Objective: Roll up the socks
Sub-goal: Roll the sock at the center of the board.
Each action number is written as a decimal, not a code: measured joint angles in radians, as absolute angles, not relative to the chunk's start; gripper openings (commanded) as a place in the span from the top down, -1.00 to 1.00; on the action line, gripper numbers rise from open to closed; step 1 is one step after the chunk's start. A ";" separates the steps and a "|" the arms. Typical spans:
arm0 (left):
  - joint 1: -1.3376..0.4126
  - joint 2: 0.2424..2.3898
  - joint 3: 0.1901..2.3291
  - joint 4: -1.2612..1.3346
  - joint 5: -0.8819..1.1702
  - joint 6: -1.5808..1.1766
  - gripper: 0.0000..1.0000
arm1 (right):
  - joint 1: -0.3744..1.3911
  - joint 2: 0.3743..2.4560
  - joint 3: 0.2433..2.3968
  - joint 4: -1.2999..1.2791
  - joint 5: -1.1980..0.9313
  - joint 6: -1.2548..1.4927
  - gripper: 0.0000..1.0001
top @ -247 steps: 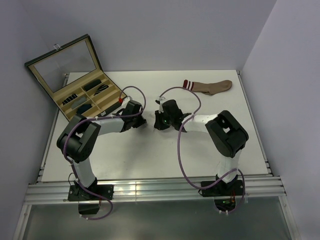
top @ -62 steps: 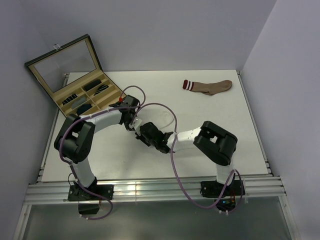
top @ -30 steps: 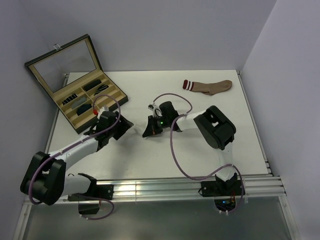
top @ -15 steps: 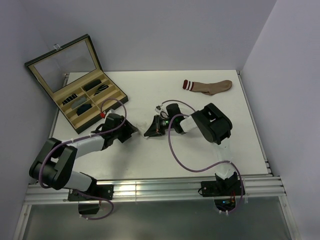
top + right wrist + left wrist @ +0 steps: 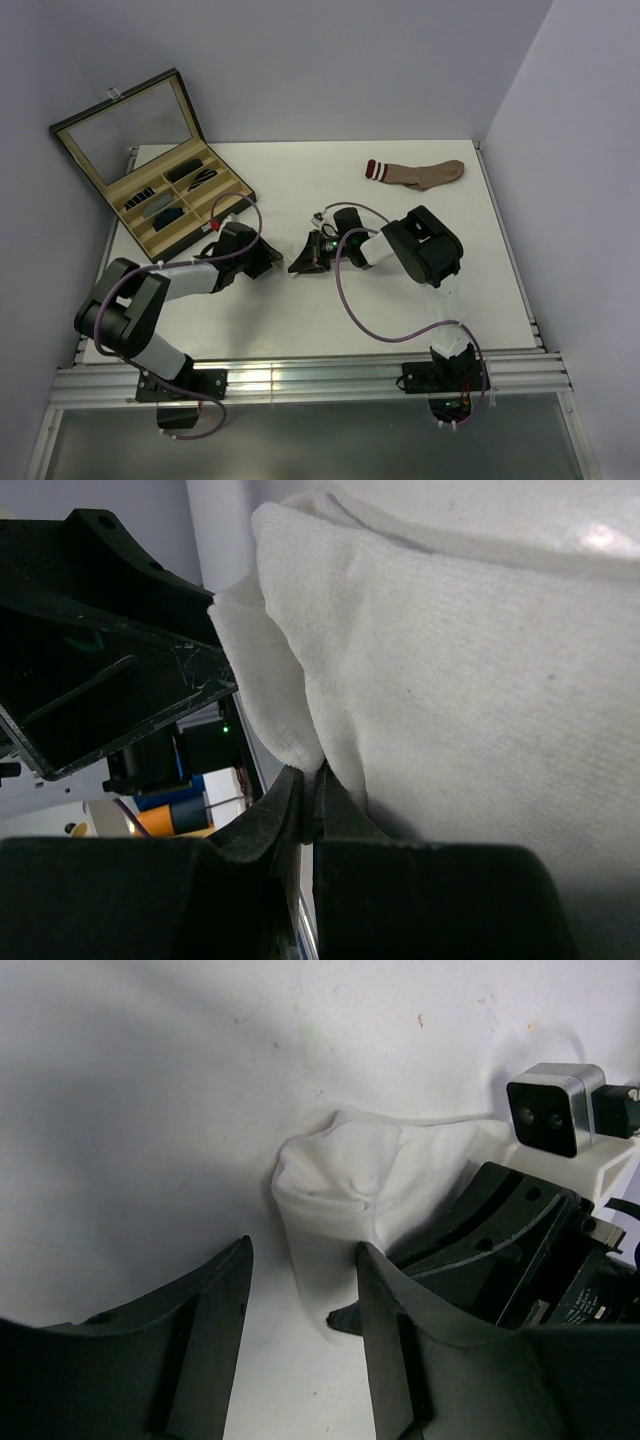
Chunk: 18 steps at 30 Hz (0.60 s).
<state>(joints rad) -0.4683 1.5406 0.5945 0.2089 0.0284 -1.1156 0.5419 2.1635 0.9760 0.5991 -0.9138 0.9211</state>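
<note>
A white sock (image 5: 340, 1175) lies bunched on the white table, with its lower end reaching down between my left gripper's fingers. My left gripper (image 5: 303, 1250) is open around that end; its right finger (image 5: 390, 1330) is close beside the fabric and its left finger stands apart. My right gripper (image 5: 310, 780) is shut on a fold of the same white sock (image 5: 450, 660), which fills its view. In the top view the left gripper (image 5: 268, 262) and right gripper (image 5: 298, 264) nearly meet at mid-table.
An open case (image 5: 88, 135) with a glass lid stands at the back left, with dark rolls in its compartments. A brown sock (image 5: 420, 174) with a red-and-white striped cuff lies flat at the back right. Purple cables loop over both arms.
My left arm has swung right toward the right gripper, and its jaws have widened around the sock's end. The right gripper has shifted slightly and stays pinched on the fabric.
</note>
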 measured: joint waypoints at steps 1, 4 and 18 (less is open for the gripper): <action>-0.470 1.551 0.601 0.211 0.028 -1.116 0.01 | 0.541 2.165 0.976 0.603 -0.915 0.925 1.00; -0.475 1.575 0.620 0.212 0.028 -1.114 0.15 | 0.540 2.168 0.976 0.607 -0.918 0.931 1.00; -0.503 1.669 0.738 0.130 -0.001 -1.115 0.51 | 0.540 2.168 1.001 0.550 -0.919 0.904 0.88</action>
<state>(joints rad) -0.5034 1.6691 0.7376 0.1295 -0.0013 -1.1152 0.5404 2.1681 1.0008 0.5503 -0.9192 0.9043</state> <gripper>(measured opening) 0.299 0.060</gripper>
